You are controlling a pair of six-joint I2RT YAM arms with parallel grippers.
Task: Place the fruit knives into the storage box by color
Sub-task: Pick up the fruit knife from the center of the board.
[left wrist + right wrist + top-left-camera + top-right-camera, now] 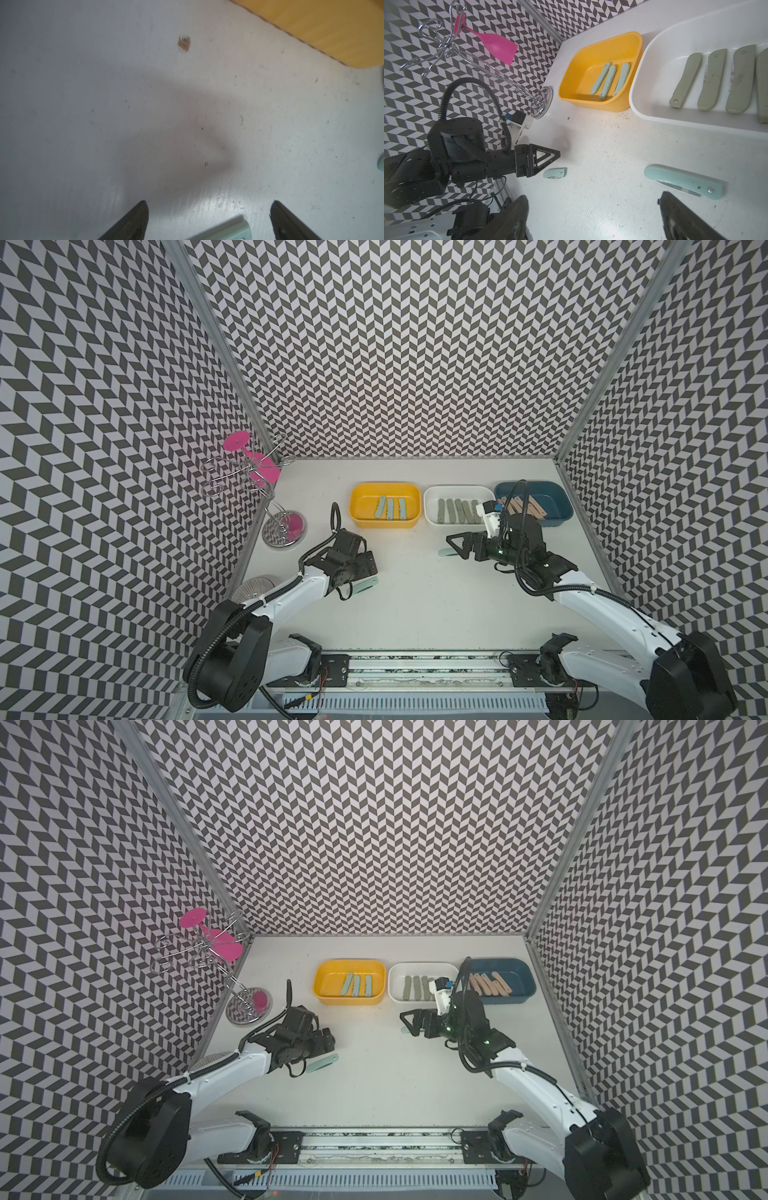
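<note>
In both top views the near-left pale mint-blue flat fruit knife (366, 583) shows most of its length beside the left arm's black wrist housing (353, 562), and the second mint-blue fruit knife (444, 552) shows only a tip beneath the right gripper (455, 546). The right arm's white wrist camera (490, 516) covers part of the sage grey-green fruit knives (455, 511) in the white plastic storage box (457, 488); count not readable there. Left wrist view blurred: frame edge cuts the near-left knife and the yellow plastic storage box (311, 25).
</note>
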